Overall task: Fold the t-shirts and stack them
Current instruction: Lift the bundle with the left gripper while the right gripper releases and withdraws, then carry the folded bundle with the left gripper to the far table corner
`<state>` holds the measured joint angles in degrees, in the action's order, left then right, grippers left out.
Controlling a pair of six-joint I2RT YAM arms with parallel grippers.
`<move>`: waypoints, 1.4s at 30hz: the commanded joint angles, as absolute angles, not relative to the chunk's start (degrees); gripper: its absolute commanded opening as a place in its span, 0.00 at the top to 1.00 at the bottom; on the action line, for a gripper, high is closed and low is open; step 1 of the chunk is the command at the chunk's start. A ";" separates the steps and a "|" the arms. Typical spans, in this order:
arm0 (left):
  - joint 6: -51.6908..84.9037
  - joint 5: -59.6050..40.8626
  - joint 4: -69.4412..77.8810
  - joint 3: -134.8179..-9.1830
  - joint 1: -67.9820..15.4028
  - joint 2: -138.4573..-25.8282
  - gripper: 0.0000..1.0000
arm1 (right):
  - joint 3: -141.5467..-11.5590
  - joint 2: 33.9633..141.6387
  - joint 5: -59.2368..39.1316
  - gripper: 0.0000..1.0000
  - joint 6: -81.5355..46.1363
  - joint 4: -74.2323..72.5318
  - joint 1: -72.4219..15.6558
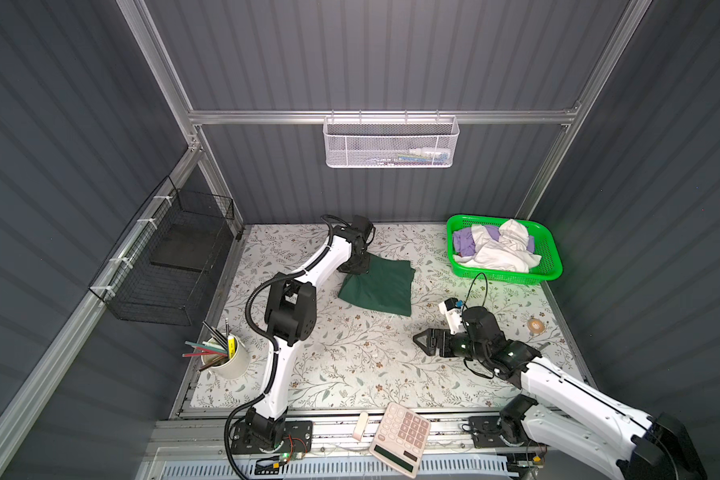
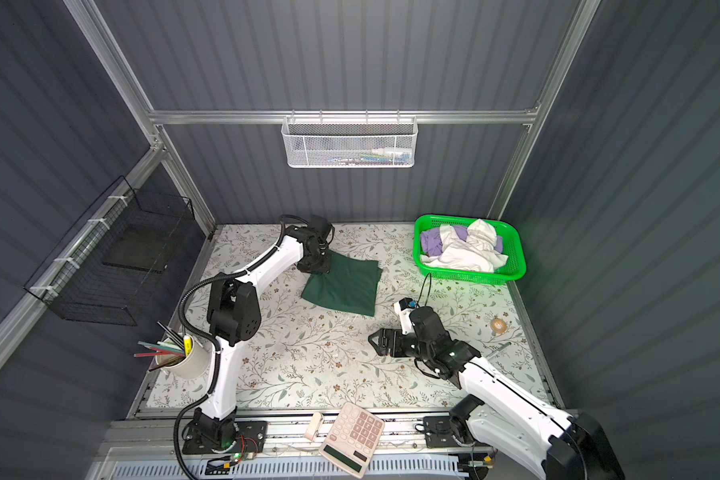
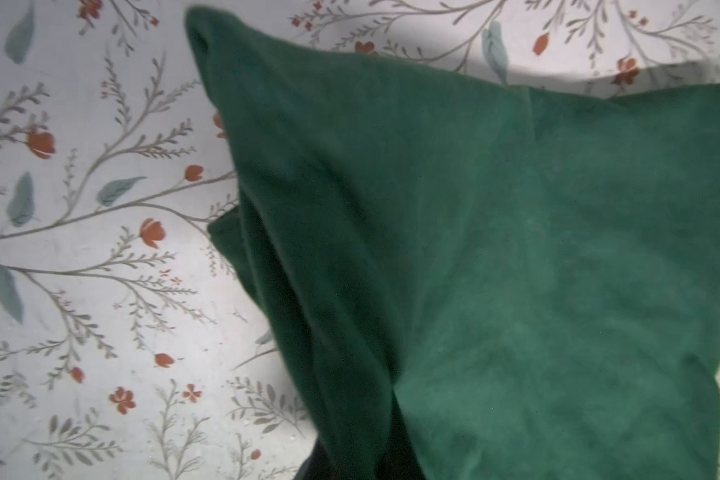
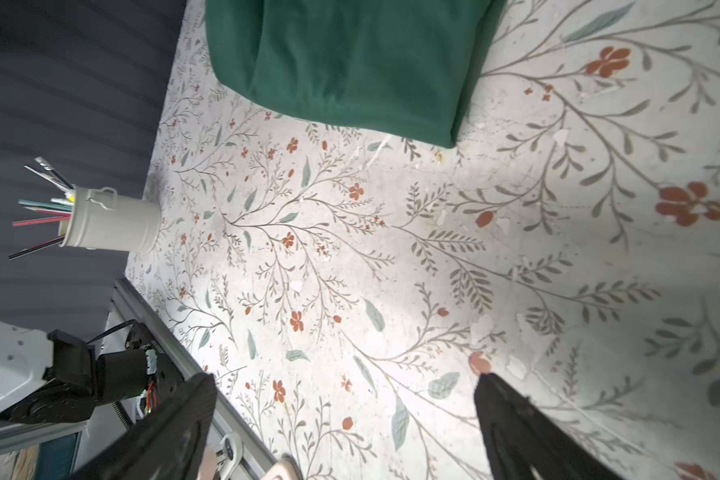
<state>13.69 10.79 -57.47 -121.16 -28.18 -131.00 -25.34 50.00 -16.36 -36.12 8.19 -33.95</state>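
Evidently you were finishing the dark green tee (image 1: 381, 291): left end effector (image 1: 355, 270) pinched its upper-left corner, right end effector (image 1: 419, 338) gaped empty; next called for releasing, fetching another.

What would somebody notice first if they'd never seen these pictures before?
Probably the bright green basket at the far right corner of the flowery table, heaped with white and lavender clothes. Next comes the dark green t-shirt lying folded in the middle, with the left gripper pinching its far left corner. The right gripper hangs open over the table nearer the front.
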 commanded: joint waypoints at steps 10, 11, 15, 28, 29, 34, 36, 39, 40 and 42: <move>3.49 29.47 -59.49 -133.38 -25.52 -136.16 1.00 | -30.26 52.40 -14.72 0.01 -35.32 12.45 -34.63; 3.13 29.61 -58.48 -132.93 -25.03 -135.90 1.00 | -30.49 51.91 -14.30 0.01 -35.65 12.76 -35.15; 2.36 31.24 -53.42 -131.86 -23.20 -135.48 1.00 | -29.88 48.94 -12.15 0.01 -37.20 13.52 -36.93; 1.93 31.47 -46.49 -132.77 -15.99 -137.31 1.00 | -28.97 42.50 -10.84 0.01 -39.03 15.95 -37.45; 2.00 31.08 -46.44 -133.23 -15.38 -137.85 1.00 | -29.13 42.30 -10.69 0.01 -39.02 16.48 -37.44; 3.78 28.64 -48.51 -138.33 -12.61 -140.39 1.00 | -25.73 39.65 -10.42 0.01 -41.06 15.22 -37.53; 3.59 28.65 -48.56 -139.56 -11.85 -140.90 1.00 | -24.10 39.04 -10.67 0.01 -41.74 13.81 -37.58; 4.53 28.82 -48.97 -139.86 -10.55 -141.13 1.00 | -24.45 39.79 -10.74 0.01 -41.22 14.28 -37.54; 5.33 29.40 -49.26 -139.77 -10.10 -141.00 1.00 | -25.12 40.30 -10.64 0.01 -40.77 14.83 -37.53; 7.00 29.62 -48.76 -138.00 -8.83 -139.91 1.00 | -26.31 41.02 -10.21 0.01 -40.06 15.93 -37.55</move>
<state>4.27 28.69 -48.75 -137.29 -10.57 -141.29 -24.88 40.49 -11.09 -40.86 15.03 -37.23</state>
